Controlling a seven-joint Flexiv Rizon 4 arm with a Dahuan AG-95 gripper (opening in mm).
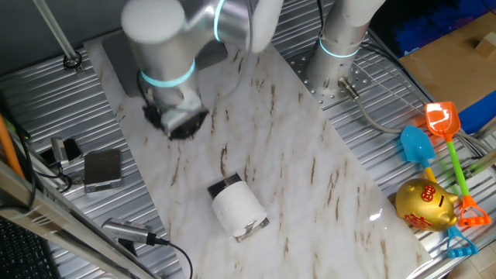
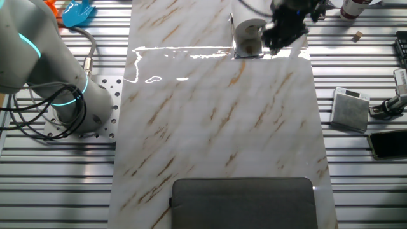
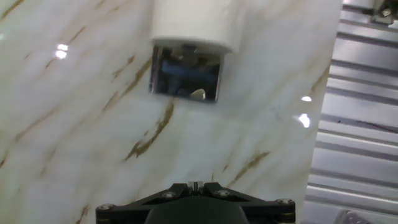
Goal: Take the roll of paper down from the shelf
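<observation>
The white roll of paper (image 1: 239,209) lies on its shelf (image 1: 223,186), a small black holder with a shiny metal rim, on the marble table top. In the other fixed view the roll (image 2: 248,34) sits on the shelf (image 2: 249,55) at the far edge. My gripper (image 1: 179,122) hangs above the table, apart from the roll, to its left in one fixed view; it also shows beside the roll in the other fixed view (image 2: 285,32). In the hand view the roll (image 3: 196,22) and the shelf's shiny plate (image 3: 185,76) lie ahead of the gripper (image 3: 196,185), whose fingertips meet with nothing between them.
A large grey pad (image 2: 245,203) lies at one end of the marble top. A small grey box (image 1: 103,168) and cables lie on the ribbed metal beside it. A golden piggy bank (image 1: 426,203) and toy shovels (image 1: 422,143) stand at the other side. The arm's base (image 1: 339,46) is bolted nearby.
</observation>
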